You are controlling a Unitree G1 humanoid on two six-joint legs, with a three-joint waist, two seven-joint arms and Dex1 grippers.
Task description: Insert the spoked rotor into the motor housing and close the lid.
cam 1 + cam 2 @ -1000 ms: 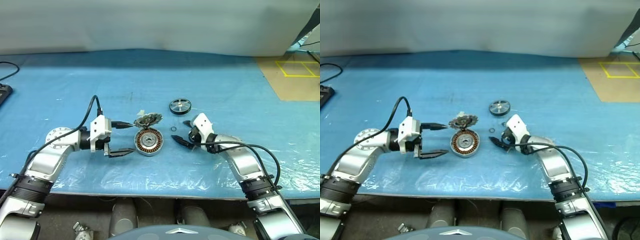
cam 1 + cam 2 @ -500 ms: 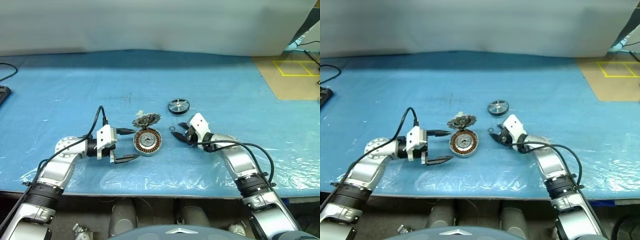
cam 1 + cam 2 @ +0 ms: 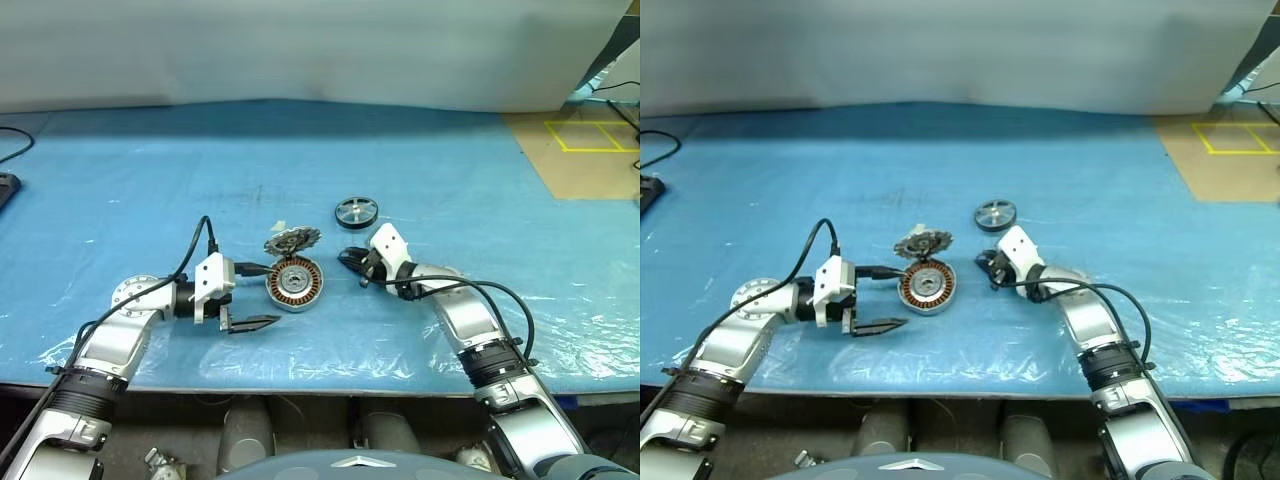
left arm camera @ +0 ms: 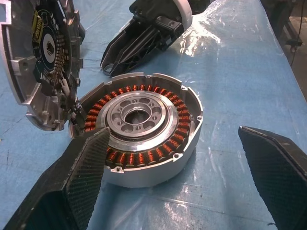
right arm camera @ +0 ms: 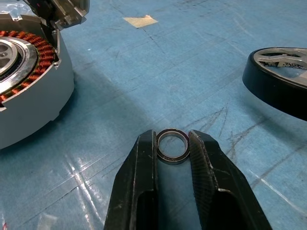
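Spoked rotor (image 3: 358, 212) lies untouched on the table (image 3: 480, 190) behind the motor housing (image 3: 296, 282); right jaws have just narrowed around a small ring (image 5: 172, 145), a detour, while left jaws stay wide.

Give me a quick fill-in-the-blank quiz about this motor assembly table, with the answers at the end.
1. The right gripper has its fingers closed around a small metal ____.
2. The windings inside the motor housing are ____ coloured.
3. The spoked rotor lies on the ____ table cover.
4. The lid leans ____ against the housing.

Missing words: ring; copper; blue; tilted
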